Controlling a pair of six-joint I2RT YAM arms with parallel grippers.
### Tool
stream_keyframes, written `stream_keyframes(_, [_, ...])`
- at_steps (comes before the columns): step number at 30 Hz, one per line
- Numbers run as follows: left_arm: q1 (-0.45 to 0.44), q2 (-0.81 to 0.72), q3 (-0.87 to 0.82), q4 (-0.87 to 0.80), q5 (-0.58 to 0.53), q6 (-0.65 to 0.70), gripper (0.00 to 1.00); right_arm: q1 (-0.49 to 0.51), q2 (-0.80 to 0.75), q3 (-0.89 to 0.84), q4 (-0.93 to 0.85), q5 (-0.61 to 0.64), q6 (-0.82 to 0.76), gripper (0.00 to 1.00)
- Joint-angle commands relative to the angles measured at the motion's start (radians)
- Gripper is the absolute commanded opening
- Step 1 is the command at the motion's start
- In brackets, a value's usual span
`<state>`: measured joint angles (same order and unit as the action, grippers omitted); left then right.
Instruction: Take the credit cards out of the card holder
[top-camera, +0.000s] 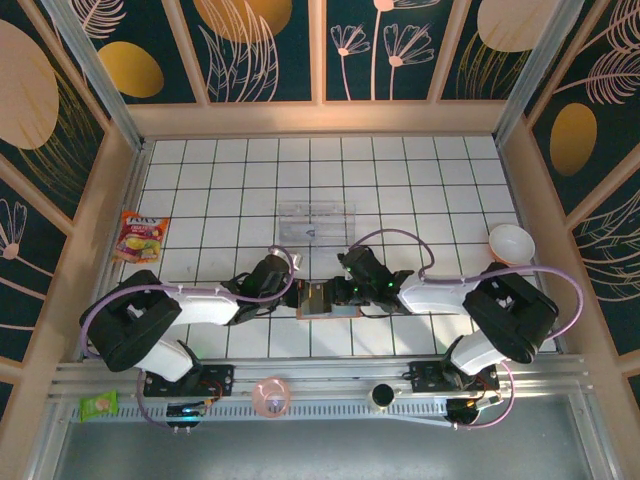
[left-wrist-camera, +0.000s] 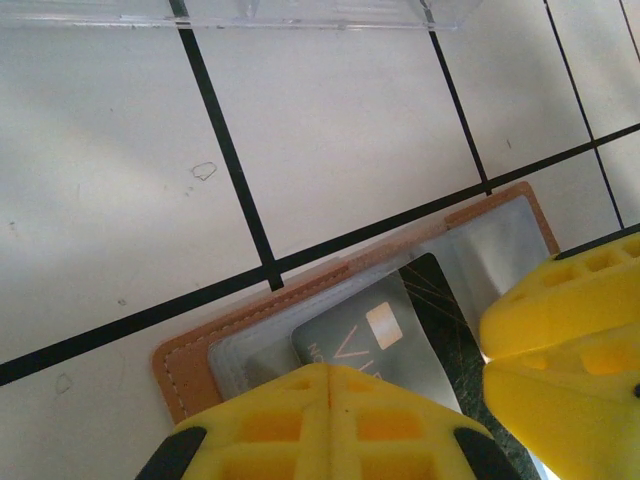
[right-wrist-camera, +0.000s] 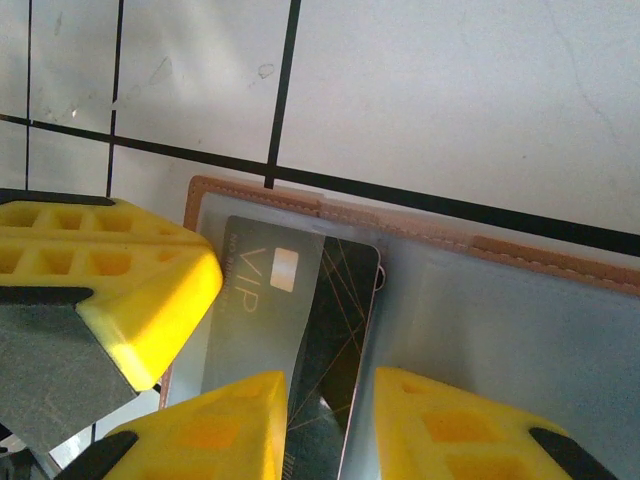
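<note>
The tan card holder lies open on the tiles between both arms, its stitched edge and grey-blue inner panel showing. The credit cards rest on the panel: a grey face with "VIP" and a chip, and a black gold-lined face beside it. I cannot tell whether these are one card or two overlapping. My left gripper is shut, its tips down on the grey face. My right gripper is open, its fingers either side of the black part.
A clear plastic tray sits just beyond the holder. A red-yellow snack packet lies at the left and a white bowl at the right. Wooden walls close in the tiled table on three sides.
</note>
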<state>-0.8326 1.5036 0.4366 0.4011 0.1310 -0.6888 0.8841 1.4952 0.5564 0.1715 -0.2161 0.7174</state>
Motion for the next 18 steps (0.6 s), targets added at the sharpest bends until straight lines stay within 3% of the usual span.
stream_keyframes(1, [-0.006,0.026,-0.029,-0.035,0.008,-0.014,0.0,-0.008,0.029,-0.021,0.052,-0.052,0.016,0.29])
stream_keyframes(8, [-0.006,0.017,-0.038,-0.029,0.012,-0.017,0.0,-0.026,0.038,-0.067,0.137,-0.1,0.061,0.2])
stream_keyframes(14, [-0.006,0.002,-0.038,-0.033,0.003,-0.008,0.0,-0.033,-0.009,-0.097,0.14,-0.071,0.073,0.01])
stream_keyframes(18, [-0.006,-0.021,-0.03,-0.043,-0.006,0.009,0.0,-0.039,-0.07,-0.123,0.121,-0.041,0.074,0.0])
